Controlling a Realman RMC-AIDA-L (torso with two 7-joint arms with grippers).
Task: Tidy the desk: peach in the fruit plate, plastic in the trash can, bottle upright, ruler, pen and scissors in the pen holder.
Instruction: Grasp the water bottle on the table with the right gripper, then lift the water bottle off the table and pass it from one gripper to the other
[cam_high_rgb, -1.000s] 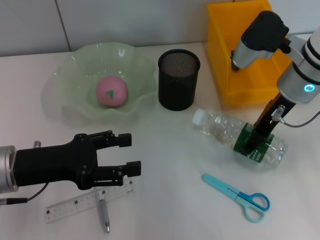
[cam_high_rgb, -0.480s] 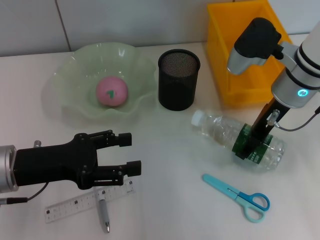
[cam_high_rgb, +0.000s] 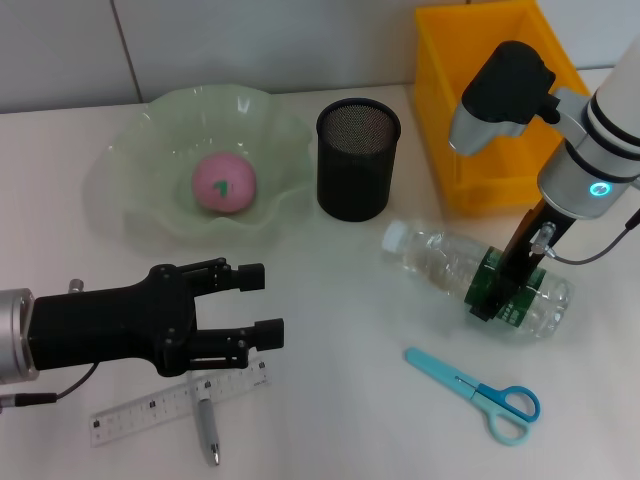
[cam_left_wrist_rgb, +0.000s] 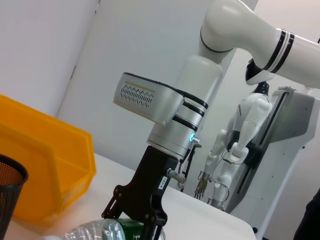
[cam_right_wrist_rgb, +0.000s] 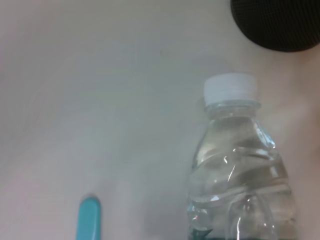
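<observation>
Two arms: right one working, left one idle
step in hand: bottle upright; the peach (cam_high_rgb: 223, 184) already sits in the fruit plate (cam_high_rgb: 140, 135), no loose plastic in sight
right gripper (cam_high_rgb: 503, 290): down over the green label band of the bottle (cam_high_rgb: 478, 276), jaws either side of it, looks clamped on the bottle
bottle: lying on its side on the worktop (cam_high_rgb: 340, 330), white cap (cam_right_wrist_rgb: 230, 88) toward the pen holder (cam_high_rgb: 357, 158), just in front of the yellow bin (cam_high_rgb: 470, 110)
left gripper (cam_high_rgb: 256, 307): fingers spread, holding nothing, hanging well above the ruler (cam_high_rgb: 150, 405) and pen (cam_high_rgb: 206, 425) near the front edge
scissors (cam_high_rgb: 478, 391): flat on the worktop, near the bottle, toward the front, apart from it
next move, my guess: lift and swing the cap end up, set the base flat, then let go; keep clear of the pen holder and bin wall
left to do: ruler, pen, scissors into the pen holder
</observation>
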